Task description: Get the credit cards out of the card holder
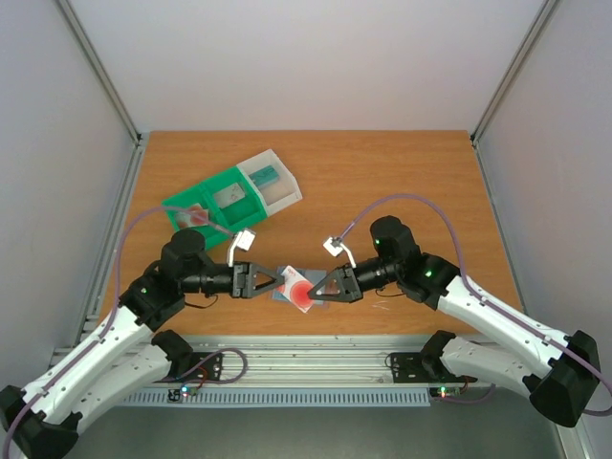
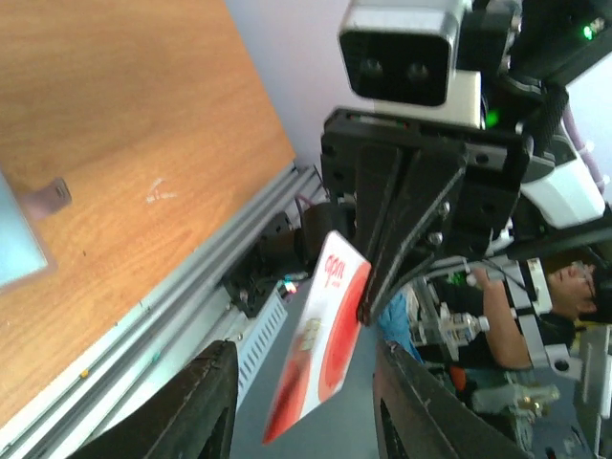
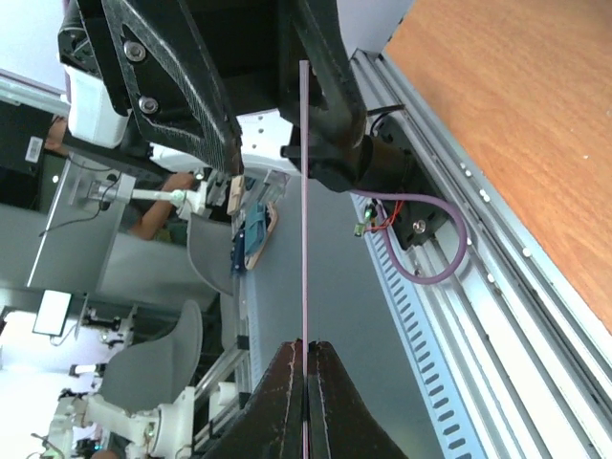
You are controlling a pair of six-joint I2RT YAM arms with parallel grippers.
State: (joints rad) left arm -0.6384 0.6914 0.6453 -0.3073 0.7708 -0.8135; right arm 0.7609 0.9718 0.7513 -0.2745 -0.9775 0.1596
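Note:
A pale credit card (image 1: pixel 300 293) with a red round blotch hangs between the two grippers, high above the blue-grey card holder (image 1: pixel 279 295) near the table's front edge. My right gripper (image 3: pixel 306 346) is shut on the card (image 3: pixel 304 191), which shows edge-on as a thin line. In the left wrist view the same card (image 2: pixel 325 330) is pinched at one edge by the right gripper's fingers (image 2: pixel 375 287). My left gripper (image 2: pixel 304 387) stands open, its fingers on either side of the card and apart from it. A pale corner of the holder (image 2: pixel 14 244) lies at the left.
A green-and-white compartment tray (image 1: pixel 222 196) sits at the back left, with a teal card (image 1: pixel 266 176) in its white end and a red-marked card (image 1: pixel 196 216) at its near end. The metal rail (image 1: pixel 316 359) runs along the table's front edge.

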